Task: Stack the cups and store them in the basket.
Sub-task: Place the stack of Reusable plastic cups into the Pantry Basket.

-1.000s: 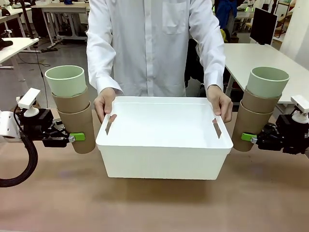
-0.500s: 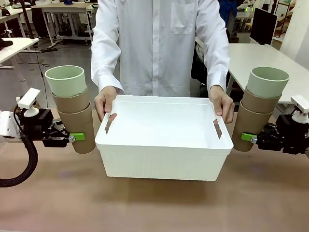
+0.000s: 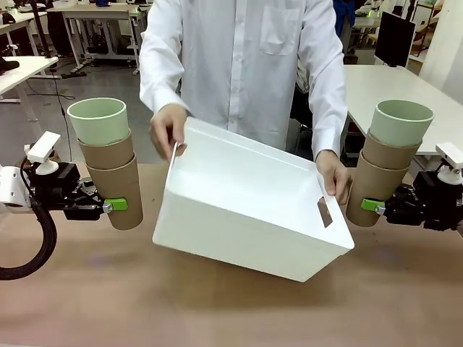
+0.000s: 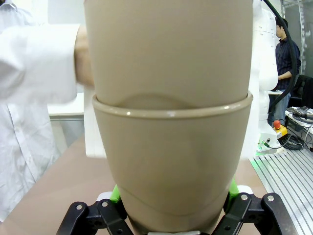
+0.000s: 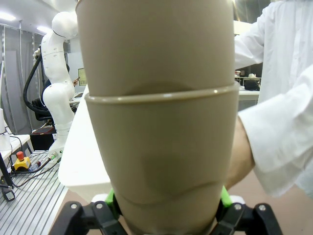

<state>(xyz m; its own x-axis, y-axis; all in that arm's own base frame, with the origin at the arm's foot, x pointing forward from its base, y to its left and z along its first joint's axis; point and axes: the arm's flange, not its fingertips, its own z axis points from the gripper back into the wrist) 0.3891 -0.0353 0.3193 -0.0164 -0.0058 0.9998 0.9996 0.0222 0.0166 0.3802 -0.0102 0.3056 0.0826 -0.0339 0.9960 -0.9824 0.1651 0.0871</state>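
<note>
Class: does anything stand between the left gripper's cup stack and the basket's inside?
Yes. The basket, tilted, turns its raised short wall toward the cup stack, and the person's hand grips that rim.

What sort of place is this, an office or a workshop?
Probably a robotics lab: white work tables, a dark monitor, and a red stop button beside loose cables on a metal bench.

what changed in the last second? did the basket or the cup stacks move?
The person tipped the basket. The hand on the robot's left lifted that end and the other hand stayed low; both still grip the rim. Unchanged: the left jaws stay shut on the left stack and the right jaws on the right stack, three cups each, in the same spots.
</note>
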